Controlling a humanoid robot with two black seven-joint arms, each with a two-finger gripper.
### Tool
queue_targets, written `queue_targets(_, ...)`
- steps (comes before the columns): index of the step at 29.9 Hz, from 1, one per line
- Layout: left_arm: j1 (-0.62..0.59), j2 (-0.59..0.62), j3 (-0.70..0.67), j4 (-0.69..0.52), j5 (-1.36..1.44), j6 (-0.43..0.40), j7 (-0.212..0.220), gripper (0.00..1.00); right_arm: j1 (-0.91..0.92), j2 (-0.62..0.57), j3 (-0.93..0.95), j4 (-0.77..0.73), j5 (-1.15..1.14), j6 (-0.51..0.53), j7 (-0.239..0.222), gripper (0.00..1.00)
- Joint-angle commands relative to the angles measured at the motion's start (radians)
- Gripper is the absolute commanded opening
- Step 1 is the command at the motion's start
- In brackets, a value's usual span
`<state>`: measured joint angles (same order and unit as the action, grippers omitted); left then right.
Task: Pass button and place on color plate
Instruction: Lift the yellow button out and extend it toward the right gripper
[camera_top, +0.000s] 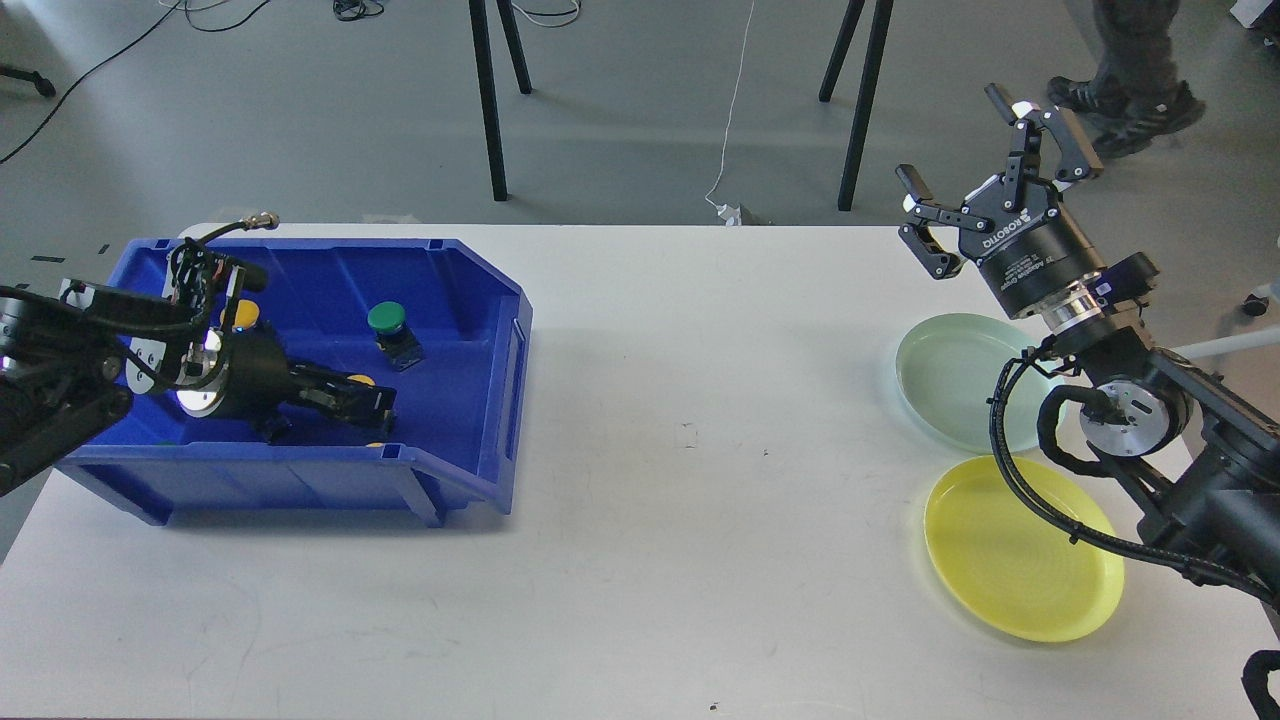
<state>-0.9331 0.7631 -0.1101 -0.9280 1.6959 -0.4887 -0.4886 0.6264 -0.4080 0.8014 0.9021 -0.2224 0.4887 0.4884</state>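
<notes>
A blue bin (500, 330) stands on the left of the white table. In it are a green button (386, 320) on a black base and a yellow button (244, 316) behind my left wrist. My left gripper (372, 400) reaches low into the bin, its dark fingers beside a yellow cap (360, 379); I cannot tell whether they hold it. My right gripper (960, 150) is open and empty, raised above the table's far right edge. A pale green plate (950, 385) and a yellow plate (1010, 565) lie below it on the right.
Black stand legs (487, 100) and a white cable (735, 100) are on the floor behind the table. A person's feet (1130, 100) are at the top right. The table's middle (700, 430) is bare white surface.
</notes>
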Motion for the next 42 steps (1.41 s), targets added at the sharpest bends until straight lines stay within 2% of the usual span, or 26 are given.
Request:
queue_targets(1, -0.004, 0.001, -0.003, -0.002, 0.001, 0.000, 0.000, 0.06, -0.007, 0.000, 0.010, 0.001, 0.000, 0.000, 0.000, 0.99)
queue_targets(6, -0.021, 0.030, -0.043, -0.043, -0.008, 0.000, 0.000, 0.05, -0.014, -0.002, 0.021, 0.005, 0.000, 0.000, 0.000, 0.99)
queue_targets(11, -0.055, 0.145, -0.242, -0.170, -0.192, 0.000, 0.000, 0.05, -0.019, -0.006, 0.041, 0.002, 0.001, 0.000, 0.000, 0.99)
queue_targets(14, -0.055, 0.139, -0.370, -0.216, -0.387, 0.000, 0.000, 0.06, -0.021, -0.009, 0.082, -0.032, 0.003, 0.000, 0.000, 0.99)
queue_targets(19, -0.026, -0.016, -0.418, -0.250, -0.717, 0.000, 0.000, 0.06, -0.091, -0.020, 0.174, -0.016, 0.008, 0.000, 0.000, 0.99)
queue_targets(24, 0.103, -0.201, -0.421, -0.239, -0.814, 0.000, 0.000, 0.06, -0.238, -0.029, 0.154, 0.174, -0.046, -0.002, 0.000, 0.99)
queue_targets(26, 0.144, -0.243, -0.416, -0.235, -0.814, 0.000, 0.000, 0.06, -0.270, -0.028, 0.142, 0.265, -0.139, -0.077, 0.000, 0.99)
queue_targets(29, 0.168, -0.289, -0.413, -0.221, -0.812, 0.000, 0.000, 0.06, -0.284, -0.011, 0.111, 0.359, -0.265, -0.156, 0.000, 0.99)
queue_targets(32, 0.169, -0.343, -0.411, -0.190, -0.812, 0.000, 0.000, 0.06, -0.277, 0.029, 0.049, 0.376, -0.299, -0.188, 0.000, 0.99)
queue_targets(42, 0.194, -0.354, -0.422, -0.180, -0.815, 0.000, 0.000, 0.07, -0.266, 0.221, 0.012, 0.353, -0.310, -0.193, 0.000, 0.99)
